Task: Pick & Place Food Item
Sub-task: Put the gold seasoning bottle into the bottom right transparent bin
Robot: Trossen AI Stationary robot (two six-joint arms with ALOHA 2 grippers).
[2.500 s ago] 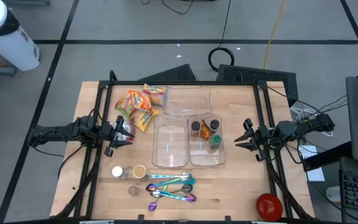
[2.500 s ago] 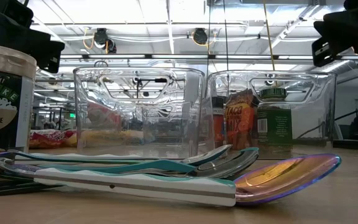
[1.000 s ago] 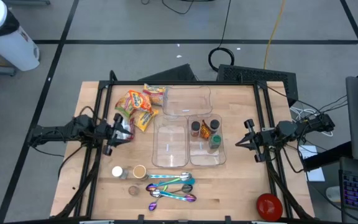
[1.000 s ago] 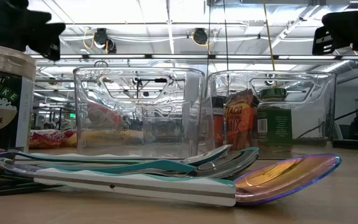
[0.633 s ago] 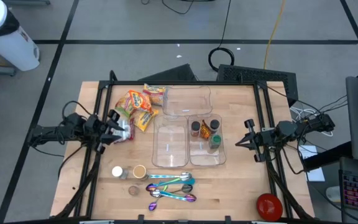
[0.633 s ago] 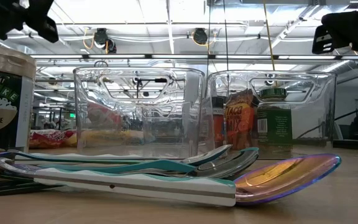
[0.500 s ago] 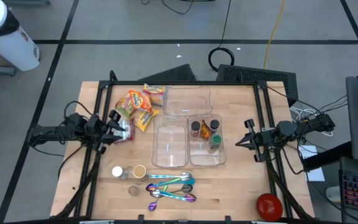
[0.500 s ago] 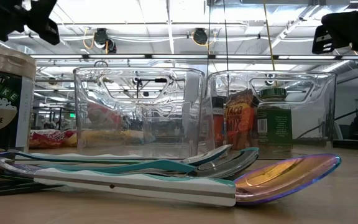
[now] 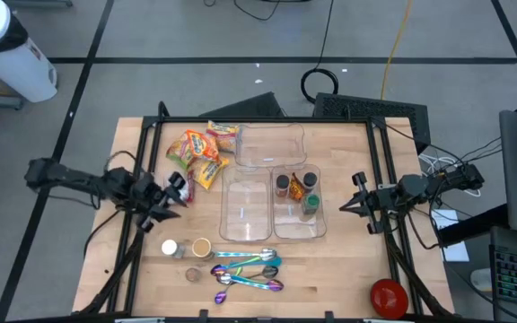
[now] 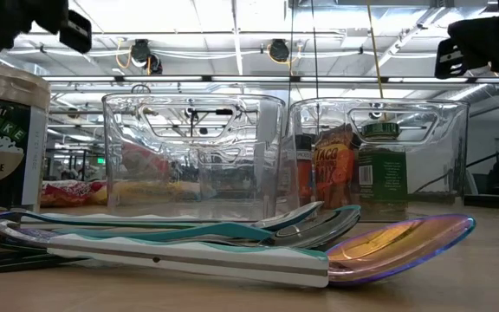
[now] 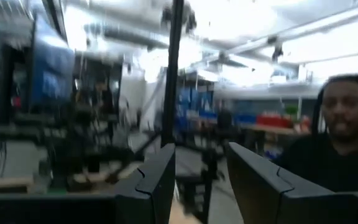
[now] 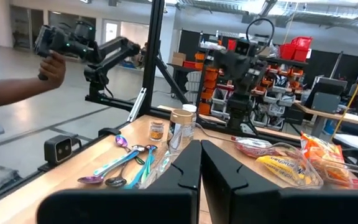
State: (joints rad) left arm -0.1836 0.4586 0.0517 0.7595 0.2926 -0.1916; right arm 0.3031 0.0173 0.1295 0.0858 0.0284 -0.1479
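Snack packs [image 9: 197, 151] lie on table's [image 9: 348, 269] far-left, beside clear bins [image 9: 246, 205]; none picked. Left gripper [image 9: 170, 201] hovers near packs, jaws apart, empty. Right gripper [image 9: 349, 205] waits right, jaws together. Task barely begun

Colourful snack packets [image 9: 200, 152] beside clear bins [image 9: 270, 144]

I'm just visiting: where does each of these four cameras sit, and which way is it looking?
High view: overhead, straight down on the table, both arms and bins.
Low view: at tabletop height, level past the spoons into the room; arm parts hang at the top corners.
Left wrist view: on the left arm, past the left pincer into the room.
Right wrist view: on the right arm, past the right pincer, across the table.
Shared: the spoons.
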